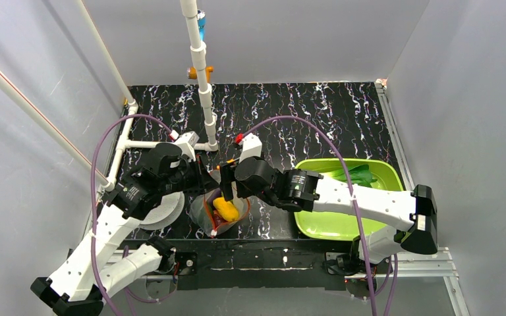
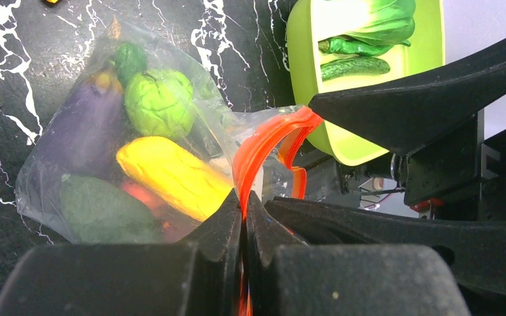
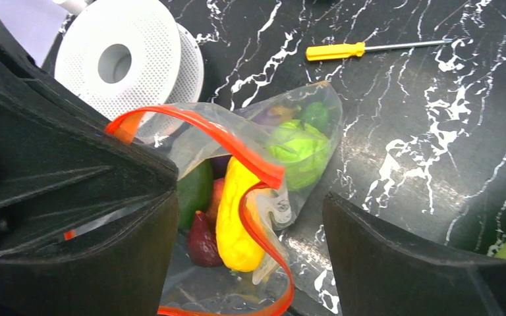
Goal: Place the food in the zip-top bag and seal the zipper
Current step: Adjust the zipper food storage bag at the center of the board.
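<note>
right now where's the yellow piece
The yellow piece is inside the zip-top bag, low centre in the top view at the table's near edge, beside the bright green round one.

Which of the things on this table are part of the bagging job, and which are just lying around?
Part of the job: zip-top bag, its zipper, the yellow piece, green round one, eggplant and avocado inside it; bok choy and cucumber in the green tray.
Just lying about: white spool, yellow-handled screwdriver, white pipe frame.
</note>
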Robot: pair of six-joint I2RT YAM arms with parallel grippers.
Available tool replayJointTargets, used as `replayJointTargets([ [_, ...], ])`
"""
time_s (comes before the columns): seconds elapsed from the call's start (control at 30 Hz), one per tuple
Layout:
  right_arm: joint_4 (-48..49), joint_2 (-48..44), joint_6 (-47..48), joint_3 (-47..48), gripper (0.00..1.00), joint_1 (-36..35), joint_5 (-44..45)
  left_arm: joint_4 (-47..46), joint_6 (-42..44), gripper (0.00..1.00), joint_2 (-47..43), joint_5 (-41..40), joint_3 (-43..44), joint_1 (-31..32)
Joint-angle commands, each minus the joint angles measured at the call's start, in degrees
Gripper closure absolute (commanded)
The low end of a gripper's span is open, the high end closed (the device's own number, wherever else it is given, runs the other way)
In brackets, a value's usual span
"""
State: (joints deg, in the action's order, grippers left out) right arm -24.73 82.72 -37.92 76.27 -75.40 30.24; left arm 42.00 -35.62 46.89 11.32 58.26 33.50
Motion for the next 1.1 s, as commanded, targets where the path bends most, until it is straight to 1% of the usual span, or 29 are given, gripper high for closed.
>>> replayJointTargets([
  [0.0,-6.5,-1.6,3.9,3.8,0.13,0.0,2.7,-1.0,0.2,1.00,-1.6,0.8,2.2,0.1],
  [0.1,-9.3,-2.7,3.9,2.4,0.11,1.1,2.9,-0.9,0.4,1.00,-1.4,0.6,2.4,0.0],
  [0.17,-8.9,-3.4,3.7,0.1,0.16,2.6,-0.4,-1.0,0.5,1.00,-1.0,0.9,2.5,0.1],
  [0.23,-6.8,-3.8,3.4,-1.9,0.22,3.3,-5.7,-1.1,0.6,1.00,-0.4,1.2,2.7,0.1],
  [0.3,-5.0,-3.6,2.5,-2.9,0.24,3.4,-9.0,-1.2,0.6,1.00,0.2,1.6,2.9,0.1],
  [0.37,-3.0,-2.8,1.9,-3.6,0.25,3.4,-11.3,-1.4,0.5,1.00,0.5,2.1,3.0,0.1],
  [0.43,-2.3,-0.9,1.6,-2.9,0.29,3.4,-13.2,-1.5,0.3,1.00,0.7,2.6,3.1,0.1],
  [0.47,-3.0,0.4,1.6,-1.9,0.33,3.3,-13.8,-1.5,0.2,1.00,0.7,2.9,3.1,0.1],
  [0.5,-4.3,1.7,1.7,-0.4,0.39,3.3,-14.2,-1.4,0.3,1.00,0.8,3.2,3.2,0.0],
  [0.53,-6.0,2.9,1.7,1.2,0.49,3.3,-14.3,-1.2,0.4,1.00,0.8,3.6,3.3,0.1],
  [0.6,-10.6,4.4,0.6,4.8,0.76,3.3,-12.3,-0.5,1.5,1.00,0.9,4.9,4.0,0.1],
  [0.63,-12.1,4.4,-0.4,5.8,0.85,3.3,-10.8,-0.2,2.2,1.00,1.1,5.7,4.2,0.1],
  [0.67,-13.1,3.9,-1.4,6.1,0.93,3.4,-9.5,0.0,2.7,0.97,1.1,6.6,4.4,0.1],
  [0.7,-13.2,3.0,-2.3,6.1,0.99,3.8,-9.3,0.0,3.2,0.92,1.0,7.3,4.5,0.1],
  [0.77,-11.8,0.4,-3.7,5.0,0.99,5.3,-12.3,0.0,4.3,0.78,0.8,8.3,4.5,0.1],
  [0.83,-7.8,-3.2,-6.9,1.8,0.99,8.7,-20.0,0.4,6.9,0.61,0.8,9.1,5.6,0.1],
  [0.9,-4.2,-7.0,-12.6,-2.7,0.99,13.1,-27.1,2.4,12.0,0.48,1.8,8.9,8.9,0.0],
  [0.97,-1.3,-10.7,-18.6,-6.3,0.99,17.2,-32.2,4.9,17.2,0.41,3.6,7.9,12.9,0.0],
  [1.0,0.0,-11.9,-21.2,-7.6,0.99,19.3,-33.3,5.4,19.9,0.39,4.5,8.0,14.7,0.0],
  [1.07,0.0,-13.7,-25.3,-8.5,0.99,21.0,-33.0,4.9,24.4,0.36,6.2,9.4,16.5,0.1],
])
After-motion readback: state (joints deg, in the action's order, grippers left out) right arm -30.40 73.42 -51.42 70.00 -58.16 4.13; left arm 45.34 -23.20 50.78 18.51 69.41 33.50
